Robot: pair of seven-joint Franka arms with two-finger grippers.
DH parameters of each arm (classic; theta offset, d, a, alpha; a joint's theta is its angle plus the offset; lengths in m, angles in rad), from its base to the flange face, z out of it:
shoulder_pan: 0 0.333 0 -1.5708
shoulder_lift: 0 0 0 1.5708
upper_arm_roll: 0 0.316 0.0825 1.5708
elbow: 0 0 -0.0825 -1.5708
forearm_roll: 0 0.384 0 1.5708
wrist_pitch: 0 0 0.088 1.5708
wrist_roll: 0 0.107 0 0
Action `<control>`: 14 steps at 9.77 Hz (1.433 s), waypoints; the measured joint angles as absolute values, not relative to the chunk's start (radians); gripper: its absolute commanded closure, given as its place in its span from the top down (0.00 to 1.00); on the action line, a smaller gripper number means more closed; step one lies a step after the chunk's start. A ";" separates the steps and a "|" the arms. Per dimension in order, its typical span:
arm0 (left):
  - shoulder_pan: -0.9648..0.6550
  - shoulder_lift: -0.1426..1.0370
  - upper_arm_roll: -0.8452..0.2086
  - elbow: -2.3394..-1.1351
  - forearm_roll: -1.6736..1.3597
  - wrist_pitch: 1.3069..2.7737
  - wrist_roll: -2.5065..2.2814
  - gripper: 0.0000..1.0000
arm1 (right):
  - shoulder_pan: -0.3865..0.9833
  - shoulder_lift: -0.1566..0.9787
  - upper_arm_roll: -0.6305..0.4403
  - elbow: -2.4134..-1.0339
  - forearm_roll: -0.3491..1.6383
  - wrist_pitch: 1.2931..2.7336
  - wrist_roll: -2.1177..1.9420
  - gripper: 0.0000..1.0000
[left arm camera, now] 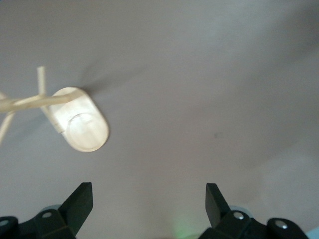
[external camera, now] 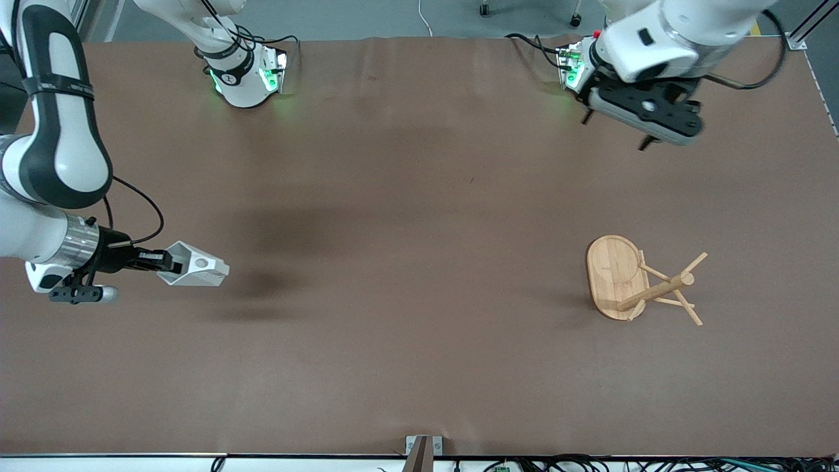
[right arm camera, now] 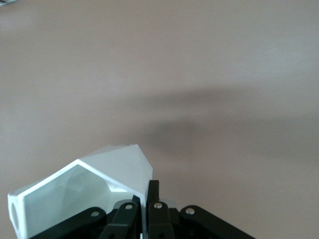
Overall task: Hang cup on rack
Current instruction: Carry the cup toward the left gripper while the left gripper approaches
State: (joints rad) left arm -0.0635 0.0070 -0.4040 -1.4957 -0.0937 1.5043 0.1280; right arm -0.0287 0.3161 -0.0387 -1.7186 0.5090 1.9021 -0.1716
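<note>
Right gripper (external camera: 172,263) fingers clamp the cup (external camera: 195,265) aloft, left gripper (external camera: 645,121) waits wide; next bring the two together to hand it over to the left.

I think I am in a robot lab; my two big white arms (external camera: 52,131) stand bolted at one edge of a wide tabletop (external camera: 406,196) with a plain brown cover; small green lights (external camera: 267,80) glow at my bases; black cables (external camera: 655,464) run along the tabletop edge; a grey floor (external camera: 393,16) shows past it, with metal frame bars (external camera: 809,23) at the corner.
</note>
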 measured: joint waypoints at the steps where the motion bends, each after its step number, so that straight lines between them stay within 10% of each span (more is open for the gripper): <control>1: -0.062 0.024 -0.438 -1.495 -0.132 1.539 0.181 1.00 | -0.026 0.317 -0.027 -1.719 0.620 1.865 -0.184 0.01; 6: -0.077 0.129 -0.707 -1.492 -0.151 1.796 0.224 1.00 | 0.121 0.321 -0.007 -1.755 1.020 1.734 -0.280 0.00; 14: -0.245 0.321 -0.718 -1.433 -0.052 2.018 0.252 1.00 | 0.285 0.298 -0.006 -1.833 1.317 1.652 -0.320 0.00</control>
